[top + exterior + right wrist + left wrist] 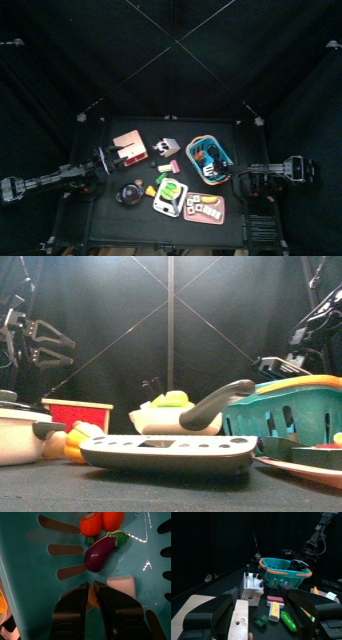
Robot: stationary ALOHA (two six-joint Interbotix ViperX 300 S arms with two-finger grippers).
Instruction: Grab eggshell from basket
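The teal basket [201, 143] with an orange rim stands at the table's right; it also shows in the front view [287, 416] and the left wrist view [284, 569]. My right gripper [93, 597] is down inside it, jaws drawn close on a small pale tan piece, the eggshell [95, 602], lying on the basket floor [40, 562]. Beside it lie a purple eggplant [100, 554], two orange carrots [101, 521] and a white block [121, 586]. My left gripper [264, 619] hangs open over the table's left, holding nothing.
A tan box [130, 145] stands left of the basket. In front of it lie a flat tray of colourful pieces [205, 207], a white scale-like slab [167, 451] and small toy foods [290, 621]. A white pot [20, 434] sits front left.
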